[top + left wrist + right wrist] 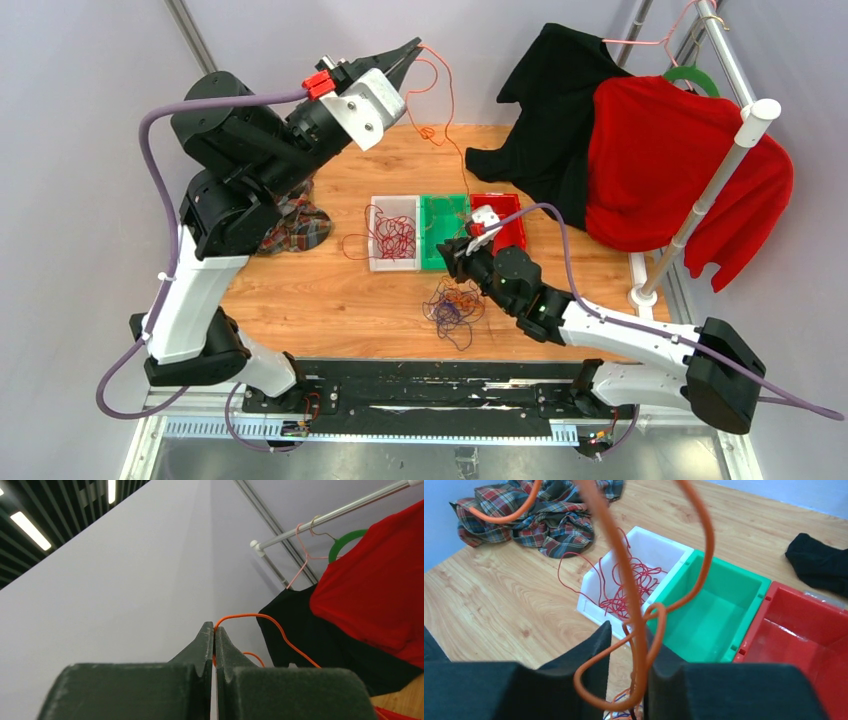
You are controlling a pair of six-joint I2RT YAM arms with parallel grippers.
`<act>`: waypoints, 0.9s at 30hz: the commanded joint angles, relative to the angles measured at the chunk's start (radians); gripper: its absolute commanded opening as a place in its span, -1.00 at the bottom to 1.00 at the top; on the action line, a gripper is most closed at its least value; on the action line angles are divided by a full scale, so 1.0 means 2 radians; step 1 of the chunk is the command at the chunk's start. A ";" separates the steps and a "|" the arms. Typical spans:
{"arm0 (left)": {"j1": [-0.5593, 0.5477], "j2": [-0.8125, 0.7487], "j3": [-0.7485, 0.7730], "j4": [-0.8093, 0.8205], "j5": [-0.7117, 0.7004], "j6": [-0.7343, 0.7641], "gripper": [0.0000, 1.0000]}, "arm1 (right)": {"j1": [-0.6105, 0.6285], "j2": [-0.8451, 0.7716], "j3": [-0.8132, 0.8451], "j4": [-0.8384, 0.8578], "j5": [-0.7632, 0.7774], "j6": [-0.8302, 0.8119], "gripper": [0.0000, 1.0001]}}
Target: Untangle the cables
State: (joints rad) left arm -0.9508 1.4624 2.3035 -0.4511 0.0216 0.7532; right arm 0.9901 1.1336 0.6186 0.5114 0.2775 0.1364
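Note:
My left gripper [415,45] is raised high at the back and shut on a thin orange cable [450,130]; in the left wrist view the cable [280,630] comes out between the closed fingertips [214,630]. The cable runs down to my right gripper [458,248], which hovers by the green bin. In the right wrist view its jaws [626,635] stand a little apart, and orange cable loops [624,575] pass through the gap. A tangle of purple and orange cables [455,305] lies on the table below it. A red cable [395,235] lies in the white bin [378,262].
A green bin [432,262] and a red bin [512,232] stand right of the white one. A plaid cloth [295,225] lies at the left. Black [550,110] and red [670,160] garments hang on a rack with a white pole [715,180] at the right.

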 commanded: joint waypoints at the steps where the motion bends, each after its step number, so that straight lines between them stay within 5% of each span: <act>1: -0.007 -0.012 0.021 0.013 -0.007 0.020 -0.99 | -0.006 -0.017 -0.026 0.042 -0.003 0.017 -0.72; 4: -0.008 -0.012 0.021 0.029 -0.017 0.037 -0.99 | -0.006 -0.042 -0.062 0.044 0.005 0.042 -0.98; 14: -0.009 0.009 0.046 0.124 -0.070 0.108 -0.99 | -0.006 -0.114 -0.172 0.018 0.030 0.123 -0.99; 22: -0.009 0.060 0.112 0.235 -0.093 0.157 -0.99 | -0.005 -0.088 -0.228 -0.014 0.080 0.153 -0.99; 27: -0.009 0.054 0.087 0.205 -0.093 0.139 -0.99 | -0.005 -0.109 -0.233 -0.029 0.101 0.158 -0.99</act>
State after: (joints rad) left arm -0.9585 1.5867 2.5195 -0.0673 -0.1425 1.0332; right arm 0.9871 0.9539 0.1501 0.4812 0.4007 0.4240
